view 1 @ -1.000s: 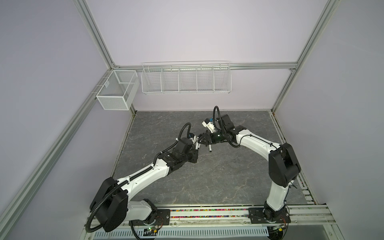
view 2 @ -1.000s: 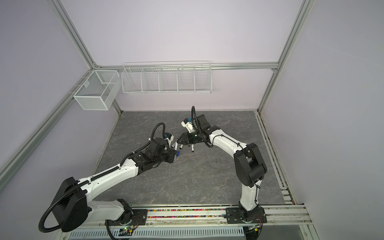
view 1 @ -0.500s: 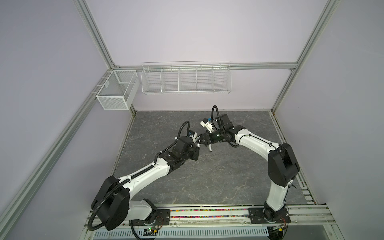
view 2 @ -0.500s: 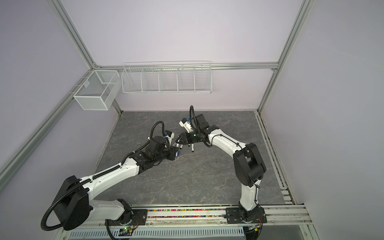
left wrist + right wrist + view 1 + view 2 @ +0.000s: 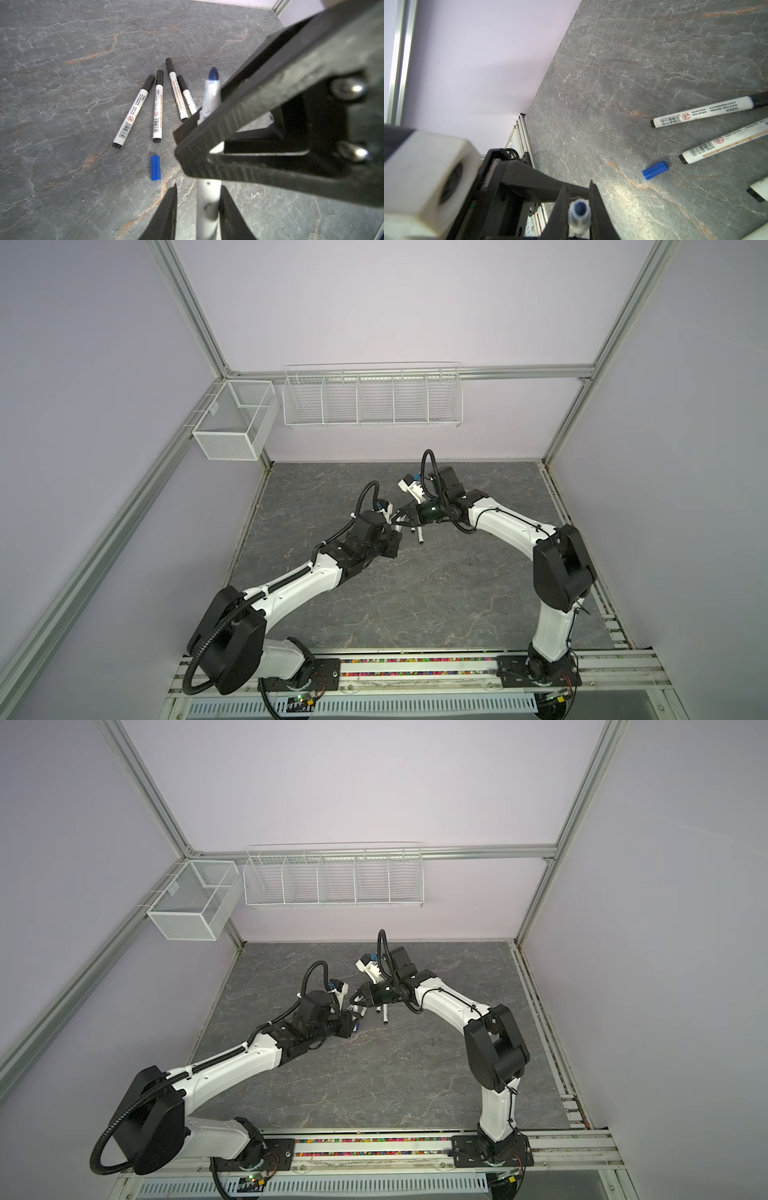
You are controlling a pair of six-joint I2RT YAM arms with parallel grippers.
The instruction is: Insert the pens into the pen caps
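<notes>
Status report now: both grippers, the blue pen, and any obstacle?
Right gripper shut on blue pen, tip bare. Left gripper open around its barrel. Blue cap lies free on table, apart from four capped black pens. Nothing blocks it.

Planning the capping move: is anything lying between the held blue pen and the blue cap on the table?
Nothing visible does. The blue cap lies alone on the bare table, apart from the nearest black pen. The right gripper is shut on the blue pen; the left gripper flanks its barrel loosely.
</notes>
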